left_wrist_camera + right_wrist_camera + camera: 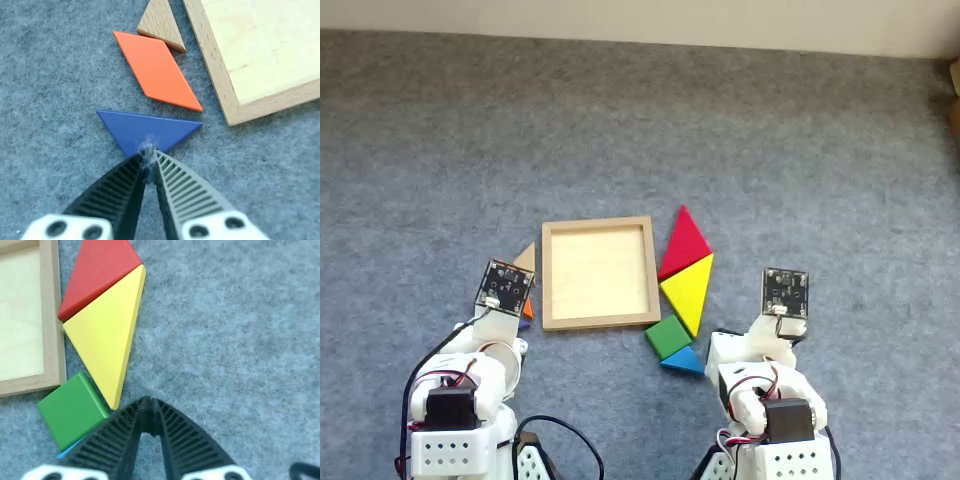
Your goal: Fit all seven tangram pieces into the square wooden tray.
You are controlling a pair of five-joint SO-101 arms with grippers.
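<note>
2 white arms (470, 385) (752, 352), blk cables (565, 425), ribbed pincers (149, 150) (148, 402)

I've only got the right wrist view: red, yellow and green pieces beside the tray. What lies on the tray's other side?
Observer: A plain wooden triangle, an orange parallelogram and a dark blue triangle, by the left gripper.
Operator: What's the blue sliver by my green square?
Observer: A light blue triangle, lying against the green square.
</note>
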